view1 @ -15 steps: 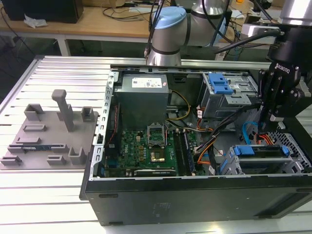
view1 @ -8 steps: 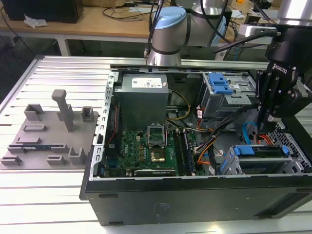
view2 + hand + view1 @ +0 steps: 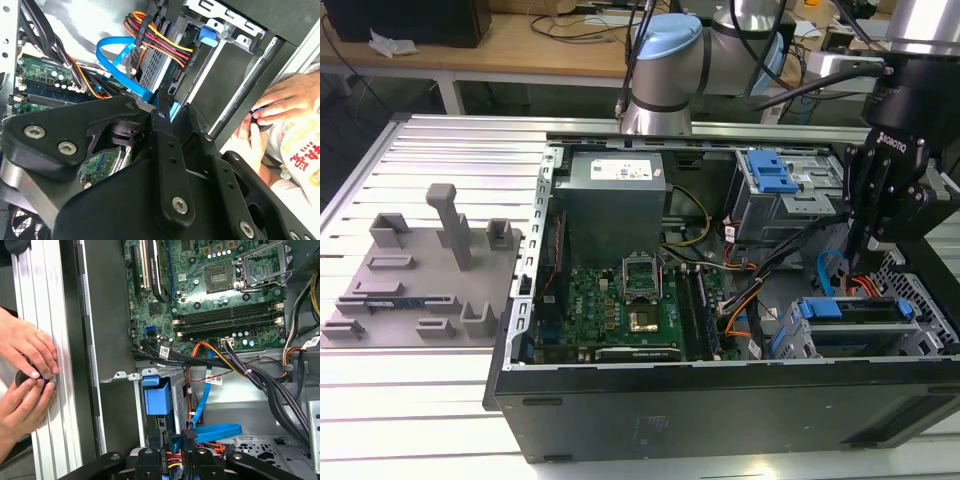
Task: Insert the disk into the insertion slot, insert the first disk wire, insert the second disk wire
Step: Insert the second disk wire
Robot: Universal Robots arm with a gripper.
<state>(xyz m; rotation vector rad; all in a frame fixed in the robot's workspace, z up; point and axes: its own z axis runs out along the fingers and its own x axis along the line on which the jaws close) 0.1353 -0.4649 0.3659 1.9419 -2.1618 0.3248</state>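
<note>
The black robot hand [image 3: 873, 243], part open and holding nothing yet, hangs directly above the seated blue-framed silver disk [image 3: 855, 310], behind its rear edge.

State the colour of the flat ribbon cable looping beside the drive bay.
Bright blue. The flat cable shows best in the second wrist view, looping beside the drive bay.

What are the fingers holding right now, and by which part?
Nothing yet, by any part; the fingers are still part open.
</note>
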